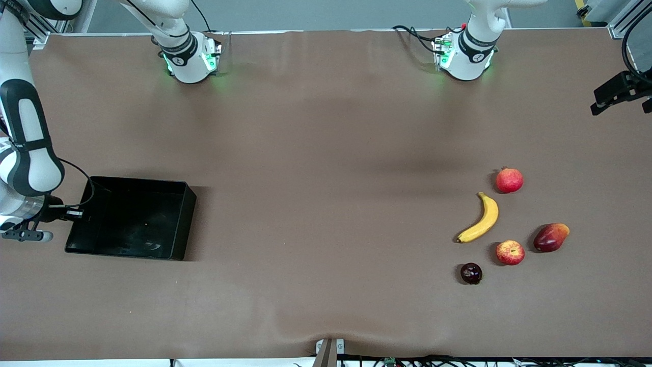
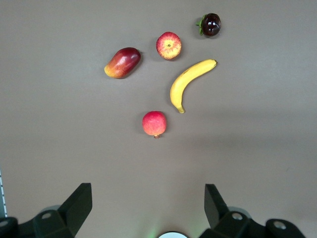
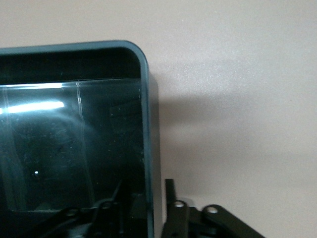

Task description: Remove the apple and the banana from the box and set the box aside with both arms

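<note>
The black box (image 1: pixel 187 224) sits at the right arm's end of the table, empty. My right gripper (image 1: pixel 76 214) straddles its end wall, one finger inside and one outside, opening around that wall (image 3: pixel 146 109); its fingertips (image 3: pixel 170 186) show in the right wrist view. The yellow banana (image 1: pixel 481 219) and the red-and-yellow apple (image 1: pixel 510 252) lie at the left arm's end, the apple nearer to the front camera. My left gripper (image 1: pixel 619 94) hangs high there, open and empty (image 2: pixel 147 191), over bare table beside the banana (image 2: pixel 190 82) and apple (image 2: pixel 168 45).
A red pomegranate (image 1: pixel 509 180) lies farther from the camera than the banana. A red-orange mango (image 1: pixel 551 237) lies beside the apple. A dark purple fruit (image 1: pixel 471 273) lies nearest the camera. Brown cloth covers the table between box and fruits.
</note>
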